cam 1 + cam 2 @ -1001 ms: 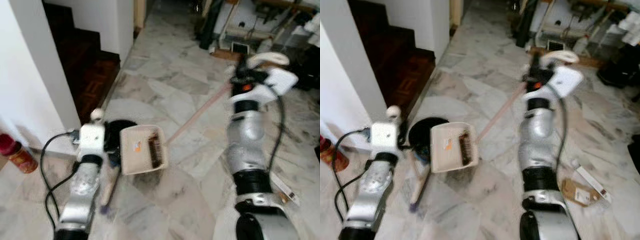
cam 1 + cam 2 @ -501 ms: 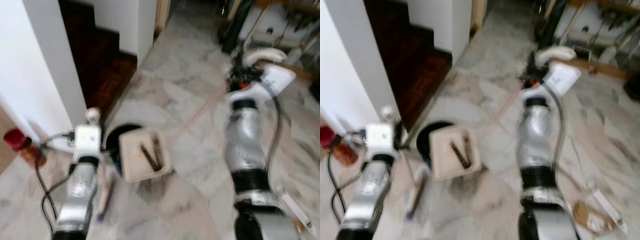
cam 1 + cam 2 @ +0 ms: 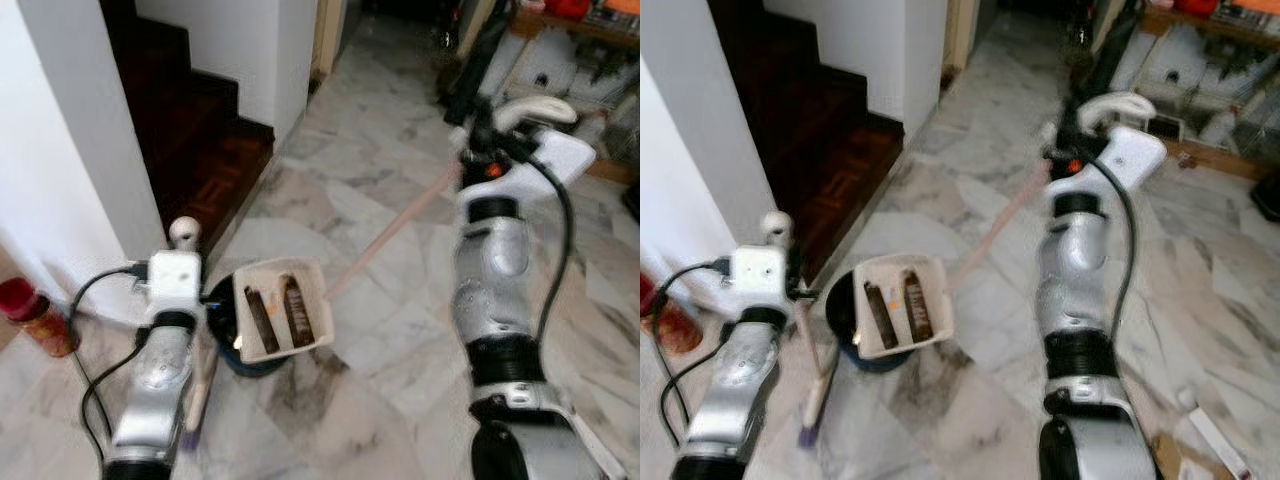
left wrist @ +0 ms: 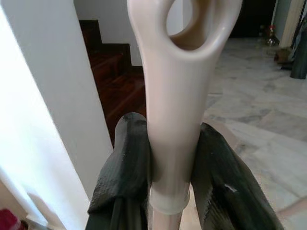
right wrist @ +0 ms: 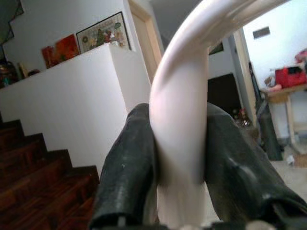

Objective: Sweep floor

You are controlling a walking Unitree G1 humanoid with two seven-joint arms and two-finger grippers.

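Note:
My left gripper [image 4: 171, 126] is shut on the cream broom handle [image 4: 175, 86], just under its looped end. The broom stick [image 3: 202, 375] runs down beside my left arm to the floor. My right gripper [image 5: 178, 113] is shut on the curved white grip [image 3: 535, 110] of the dustpan's long pinkish handle [image 3: 395, 230]. The cream dustpan [image 3: 283, 305] hangs tilted over a dark round bin [image 3: 232, 350] by the wall corner. Two brown strips of debris [image 3: 295, 312] lie in the pan.
Dark wooden stairs [image 3: 205, 140] rise behind a white wall [image 3: 70, 160] on the left. A red can [image 3: 35, 318] stands by the wall's foot. Cluttered shelves [image 3: 560, 60] fill the far right. Paper scraps [image 3: 1210, 440] lie near my right side on the marble floor [image 3: 350, 400].
The camera has shifted. The dustpan has moved from beside the bin to over it, and the brown debris has slid from the pan's edge toward its middle.

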